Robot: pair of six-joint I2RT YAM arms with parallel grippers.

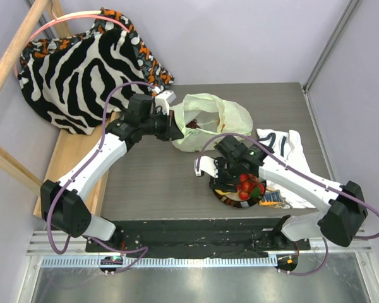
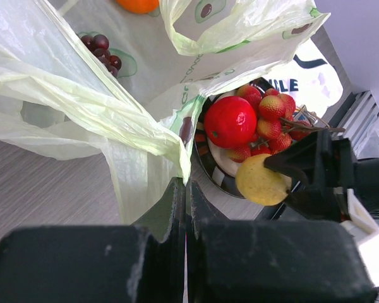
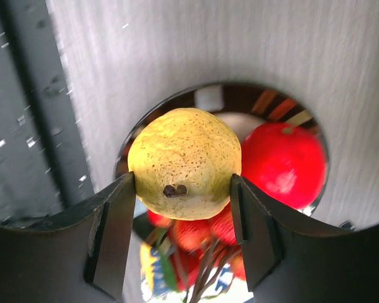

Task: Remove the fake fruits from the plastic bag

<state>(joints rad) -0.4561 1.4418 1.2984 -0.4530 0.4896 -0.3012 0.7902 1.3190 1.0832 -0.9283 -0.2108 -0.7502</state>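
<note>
1. Yellow and pebbly, the lemon-like fruit (image 3: 184,163) is clamped across its widest part between the two fingers of your right gripper (image 3: 183,189).
2. The plate (image 3: 259,95) lies straight below that fruit. The red apple (image 3: 281,164) sits just beside it, and the strawberries (image 3: 192,233) are heaped under the fingers.
3. Your coming move turns on that vertical line. It looks like a short drop onto the open side of the plate, away from the apple, then a release.
4. Your left gripper (image 2: 184,189) has its fingers pressed together on a fold of the plastic bag (image 2: 82,95), which holds the mouth open.
5. Inside the bag, the grapes (image 2: 101,50) lie near the left fingers, and the orange (image 2: 139,5) lies farther in.
6. From the plate, the bag's mouth lies beyond and to the left. Your right arm is probably the one to reach in, since the left is busy holding the bag.
</note>
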